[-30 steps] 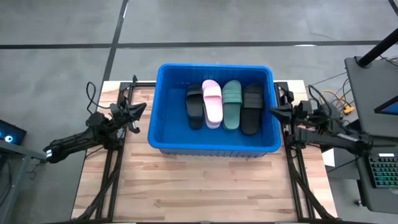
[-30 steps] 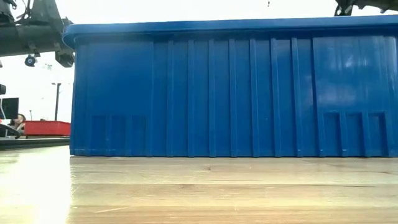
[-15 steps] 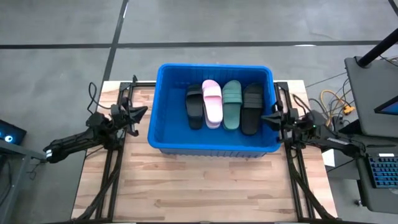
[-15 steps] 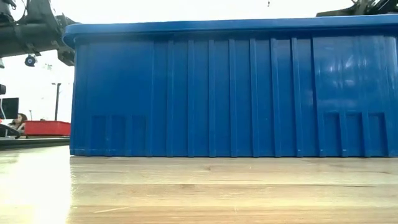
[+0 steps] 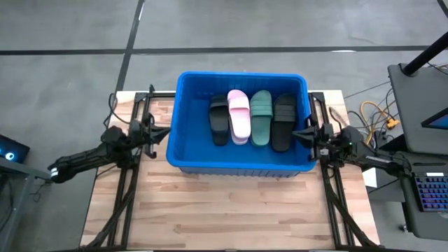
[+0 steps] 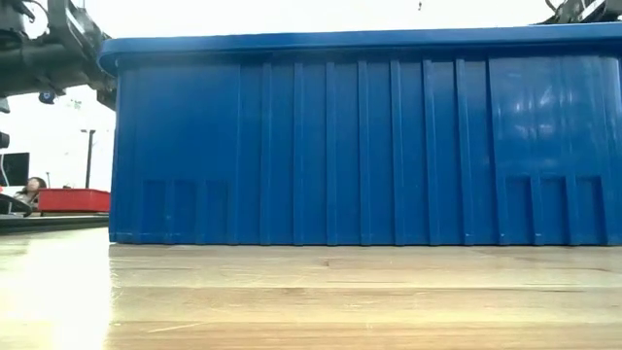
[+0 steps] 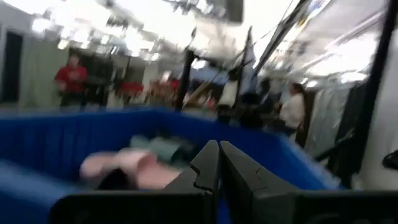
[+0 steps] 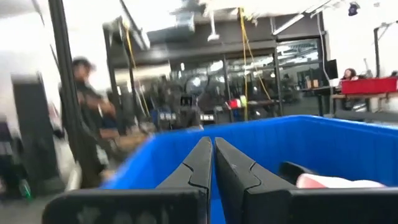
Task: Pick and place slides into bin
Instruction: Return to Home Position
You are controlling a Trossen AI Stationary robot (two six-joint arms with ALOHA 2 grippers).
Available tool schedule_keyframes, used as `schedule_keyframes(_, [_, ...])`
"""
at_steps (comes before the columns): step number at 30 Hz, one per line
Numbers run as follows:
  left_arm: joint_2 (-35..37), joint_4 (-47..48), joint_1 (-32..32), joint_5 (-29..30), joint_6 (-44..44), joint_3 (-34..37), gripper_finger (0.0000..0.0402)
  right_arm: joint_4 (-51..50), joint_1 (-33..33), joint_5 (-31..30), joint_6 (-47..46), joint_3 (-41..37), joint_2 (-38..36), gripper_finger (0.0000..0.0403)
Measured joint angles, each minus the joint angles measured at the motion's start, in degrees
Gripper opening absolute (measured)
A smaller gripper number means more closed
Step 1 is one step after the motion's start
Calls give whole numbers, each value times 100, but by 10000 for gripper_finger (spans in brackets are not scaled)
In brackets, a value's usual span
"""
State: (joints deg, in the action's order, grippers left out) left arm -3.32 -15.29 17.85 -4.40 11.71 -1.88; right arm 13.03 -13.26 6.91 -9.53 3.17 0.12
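The blue bin stands at the table's far middle. Inside lie a black slide, a pink slide, a green slide and another black slide, side by side on the bin floor. My left gripper is shut and empty just outside the bin's left wall; it also shows in its wrist view. My right gripper is shut and empty over the bin's right rim; it also shows in its wrist view.
The bin fills the low view. Bare wooden table lies between the bin and the near edge. A desk with a keyboard stands off the table's right side. People show in the room behind in both wrist views.
My right gripper has gone toward the table's near edge and a little left, up to the bin's right rim. My left gripper has gone a little toward the near edge and closer to the bin's left wall. The slides have stayed still.
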Motion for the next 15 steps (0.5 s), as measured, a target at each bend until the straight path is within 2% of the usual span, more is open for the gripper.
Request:
schedule_keyframes(4, [-269, 270, 0, 185, -11, 13, 0, -392, -11, -119, 728, 108, 6, 8])
schedule_keyframes(15, [-733, -236, 4, -16, -154, 110, 0, -386, -9, -78, 378, 52, -15, 8])
